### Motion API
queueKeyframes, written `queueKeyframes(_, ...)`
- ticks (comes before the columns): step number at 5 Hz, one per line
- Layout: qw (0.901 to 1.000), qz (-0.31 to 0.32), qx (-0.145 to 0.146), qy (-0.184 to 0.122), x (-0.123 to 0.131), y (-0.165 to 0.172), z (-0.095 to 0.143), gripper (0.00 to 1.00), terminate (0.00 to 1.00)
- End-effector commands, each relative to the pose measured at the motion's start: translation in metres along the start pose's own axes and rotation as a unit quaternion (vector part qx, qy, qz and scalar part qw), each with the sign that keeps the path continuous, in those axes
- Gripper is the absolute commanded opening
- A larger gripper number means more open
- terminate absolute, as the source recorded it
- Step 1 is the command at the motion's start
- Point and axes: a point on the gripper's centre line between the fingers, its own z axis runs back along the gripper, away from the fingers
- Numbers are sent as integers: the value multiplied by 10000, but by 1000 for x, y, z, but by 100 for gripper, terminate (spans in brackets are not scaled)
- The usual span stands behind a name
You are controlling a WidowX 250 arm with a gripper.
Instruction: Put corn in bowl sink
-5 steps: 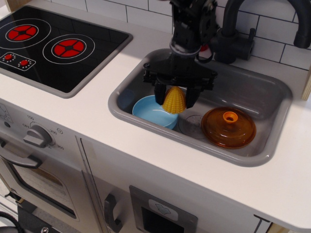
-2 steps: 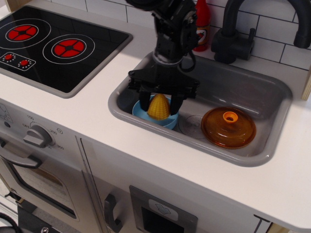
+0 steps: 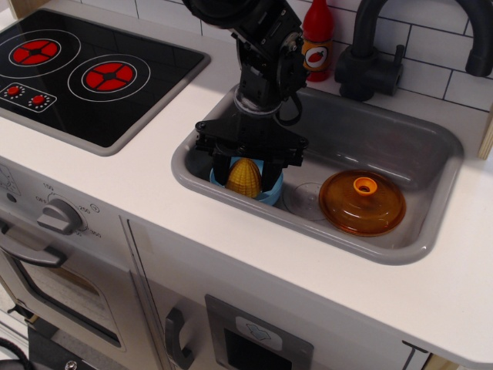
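Note:
The yellow ribbed corn [image 3: 242, 178] stands tip up between the black fingers of my gripper [image 3: 245, 171], which is shut on the corn. The corn is lowered into the light-blue bowl [image 3: 271, 193], whose rim shows on both sides under the fingers. The bowl stands at the left end of the grey sink [image 3: 400, 146]. The arm comes down from the top of the view and hides most of the bowl's far side.
An orange translucent lid with a knob [image 3: 362, 203] lies in the sink to the right of the bowl, next to the round drain [image 3: 303, 199]. A red bottle [image 3: 316, 42] and a dark faucet [image 3: 371, 48] stand behind the sink. A black stove [image 3: 92, 73] is at the left.
My gripper has moved left and down with the corn, from above the bowl's right rim to over the bowl's middle, lowering the corn into the bowl.

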Motion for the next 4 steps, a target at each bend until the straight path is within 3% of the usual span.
queueKeyframes(1,9988,206,-366,-248,16,7,42,100,0)
queueKeyframes(3,9976,339,-595,-101,23,-2,75,100,0)
queueKeyframes(4,9976,339,-595,-101,23,-2,75,100,0)
